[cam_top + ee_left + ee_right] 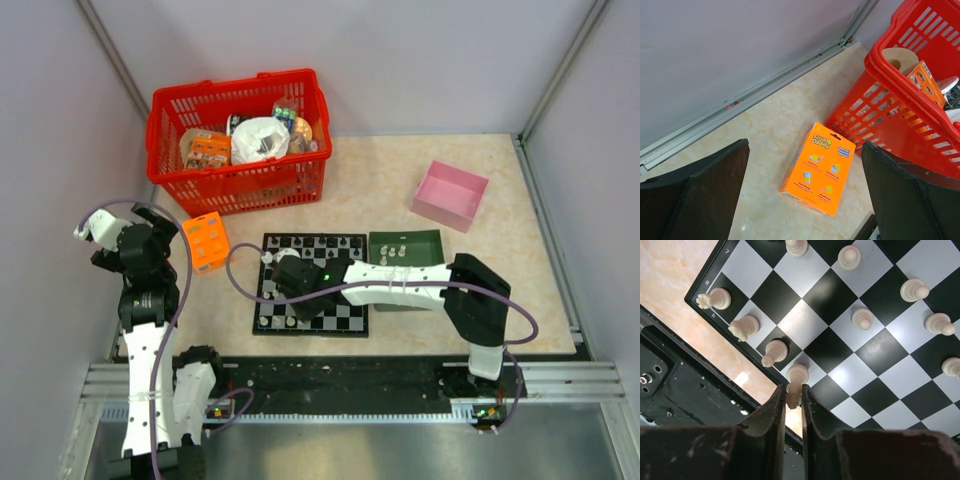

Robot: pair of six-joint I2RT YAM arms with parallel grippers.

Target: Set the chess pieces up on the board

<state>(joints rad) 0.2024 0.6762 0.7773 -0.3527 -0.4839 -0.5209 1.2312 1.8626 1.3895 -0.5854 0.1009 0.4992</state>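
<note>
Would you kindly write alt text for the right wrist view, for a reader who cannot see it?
The right gripper pinches a white chess piece at the edge row of the board. Around it, other white pieces stand on squares.

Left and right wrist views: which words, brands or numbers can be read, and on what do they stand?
"Scrub Daddy": orange box on the table beside the red basket.
Smaller print on that box: too small to read.
"7": border of the board; other border marks unclear.
Print on the orange packet in the basket: blurred.
</note>
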